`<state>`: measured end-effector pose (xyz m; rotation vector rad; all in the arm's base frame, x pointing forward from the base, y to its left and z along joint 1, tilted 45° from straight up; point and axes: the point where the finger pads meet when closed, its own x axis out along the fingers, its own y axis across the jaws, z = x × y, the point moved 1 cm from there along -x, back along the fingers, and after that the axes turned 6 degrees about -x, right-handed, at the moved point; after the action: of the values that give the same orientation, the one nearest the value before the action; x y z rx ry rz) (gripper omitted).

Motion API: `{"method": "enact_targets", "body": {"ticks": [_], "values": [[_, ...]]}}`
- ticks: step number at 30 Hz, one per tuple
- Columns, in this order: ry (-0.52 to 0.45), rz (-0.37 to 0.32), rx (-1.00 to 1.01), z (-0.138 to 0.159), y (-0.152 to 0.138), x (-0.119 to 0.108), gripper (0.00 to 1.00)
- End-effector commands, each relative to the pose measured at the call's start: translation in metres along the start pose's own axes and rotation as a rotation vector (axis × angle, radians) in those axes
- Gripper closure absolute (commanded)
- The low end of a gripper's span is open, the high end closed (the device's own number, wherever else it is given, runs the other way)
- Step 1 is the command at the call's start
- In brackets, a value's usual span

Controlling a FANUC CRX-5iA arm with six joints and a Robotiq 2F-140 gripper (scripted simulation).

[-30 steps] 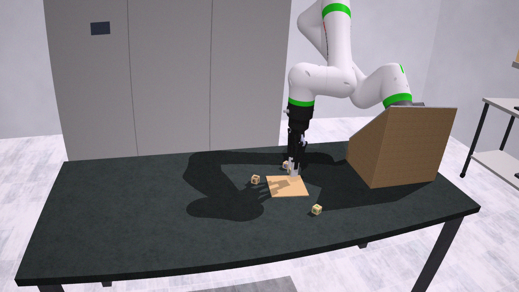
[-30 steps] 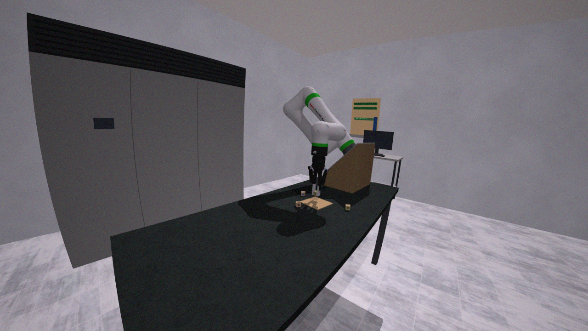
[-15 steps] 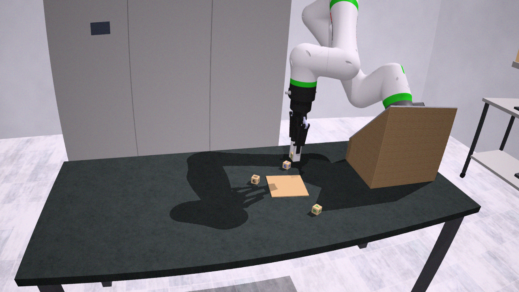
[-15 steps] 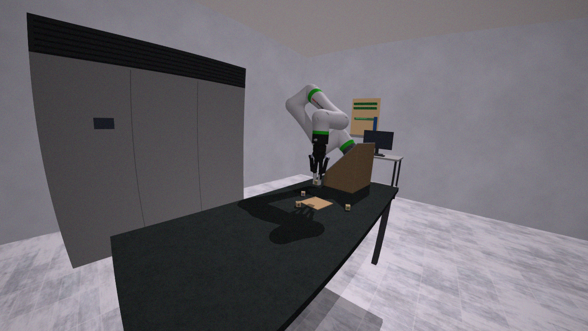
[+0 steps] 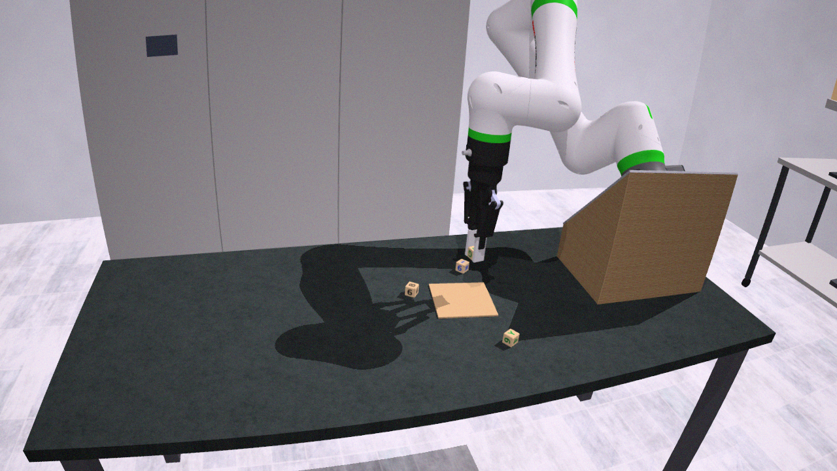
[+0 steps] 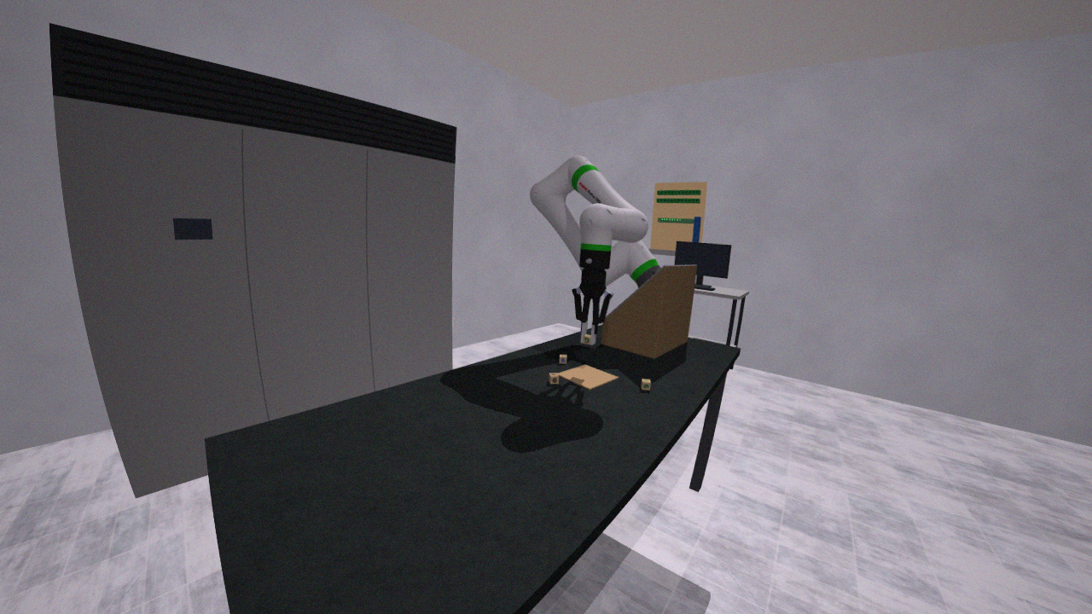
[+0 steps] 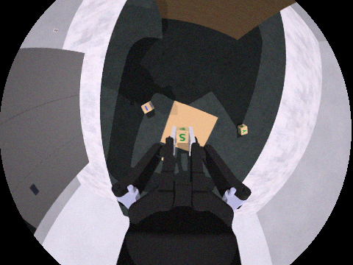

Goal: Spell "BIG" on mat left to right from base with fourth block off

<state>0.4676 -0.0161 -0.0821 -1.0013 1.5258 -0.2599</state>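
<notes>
On my feed: grey cabinet wall [image 5: 269, 123] behind dark table [image 5: 175, 351]; slanted brown box [image 5: 649, 234] at table's end; side shelf [image 5: 807, 169]; monitor [image 6: 702, 259]; wall board [image 6: 679, 202].
</notes>
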Motion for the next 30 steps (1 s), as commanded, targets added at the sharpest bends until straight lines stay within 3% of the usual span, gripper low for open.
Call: {"method": "enact_targets", "body": {"ticks": [1, 30], "values": [[0.002, 0.004, -0.139, 0.0, 0.0, 0.004, 0.87], [0.0, 0.004, -0.885, 0.0, 0.0, 0.025, 0.87]]}}
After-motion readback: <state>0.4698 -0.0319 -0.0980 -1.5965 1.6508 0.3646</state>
